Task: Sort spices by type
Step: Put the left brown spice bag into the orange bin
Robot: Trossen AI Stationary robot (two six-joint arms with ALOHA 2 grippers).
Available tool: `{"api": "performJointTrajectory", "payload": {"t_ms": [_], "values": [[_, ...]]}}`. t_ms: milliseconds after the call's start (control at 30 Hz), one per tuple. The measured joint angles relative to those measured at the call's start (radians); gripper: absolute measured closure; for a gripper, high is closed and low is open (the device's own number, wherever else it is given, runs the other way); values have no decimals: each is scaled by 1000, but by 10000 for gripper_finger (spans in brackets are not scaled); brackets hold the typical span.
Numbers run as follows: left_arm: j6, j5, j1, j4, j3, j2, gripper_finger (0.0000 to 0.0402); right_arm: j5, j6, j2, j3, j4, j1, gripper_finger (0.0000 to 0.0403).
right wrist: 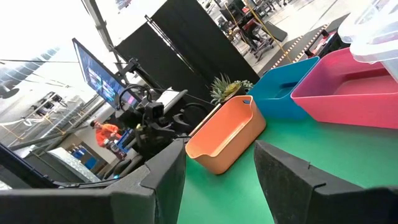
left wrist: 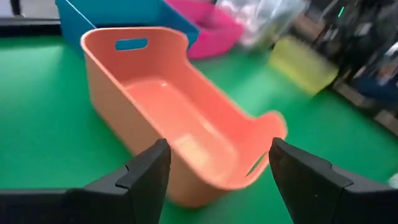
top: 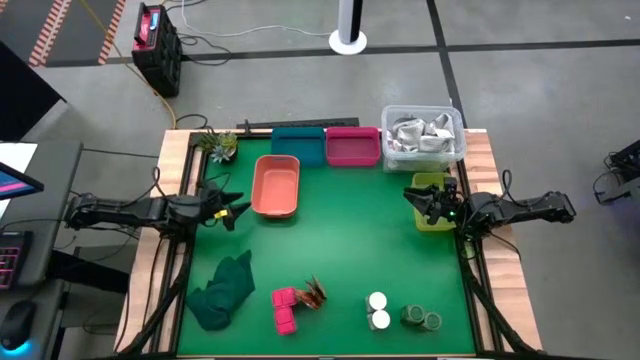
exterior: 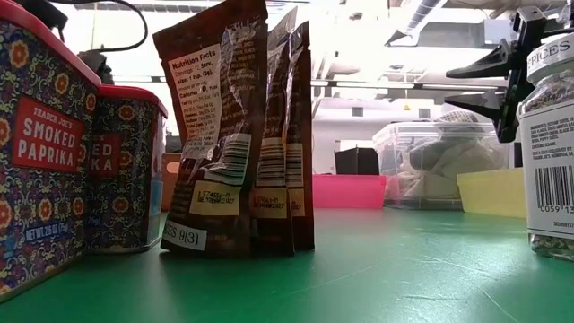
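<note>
spices [top: 300, 300]: tins, glossy pouches, round jars (unsorted)

**Bins, cloth and clutter around a green table**

A green mat [top: 340, 230] covers the table; along its far edge sit a teal bin [top: 297, 145], a magenta bin [top: 352, 146] and a clear plastic tub [top: 425, 135] holding shiny grey-white packets [top: 418, 130]; a salmon-orange bin [top: 276, 186] stands just in front of the teal one; a yellow-green bin [top: 430, 214] sits at the right edge — below the clear tub; a small spiky plant [top: 219, 145] occupies the far-left corner; a crumpled dark green cloth [top: 224, 291] lies near the front left.
</note>
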Motion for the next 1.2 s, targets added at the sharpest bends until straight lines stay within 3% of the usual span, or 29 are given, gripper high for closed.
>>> {"api": "performJointTrajectory", "payload": {"t_ms": [133, 300, 533, 733, 1000, 1100, 1200], "values": [[-121, -6, 0, 88, 0, 0, 143, 0, 0, 0, 0, 0, 0, 186], [-147, -59, 0, 154, 1, 0, 143, 0, 0, 0, 0, 0, 0, 186], [-144, 31, 0, 293, 19, 19, 143, 0, 0, 0, 0, 0, 0, 186], [-146, 29, 0, 298, 133, 97, 143, 41, 18, -1, 0, 99, -21, 186], [-139, 4, -2, 299, 344, 322, 143, 49, 118, 0, 0, 267, -90, 186], [-127, 18, -10, 298, 433, 431, 143, -45, 211, 0, 6, 270, -90, 186], [-99, 91, -24, 282, 533, 542, 143, -196, 116, 16, 72, 231, -81, 186]]}}
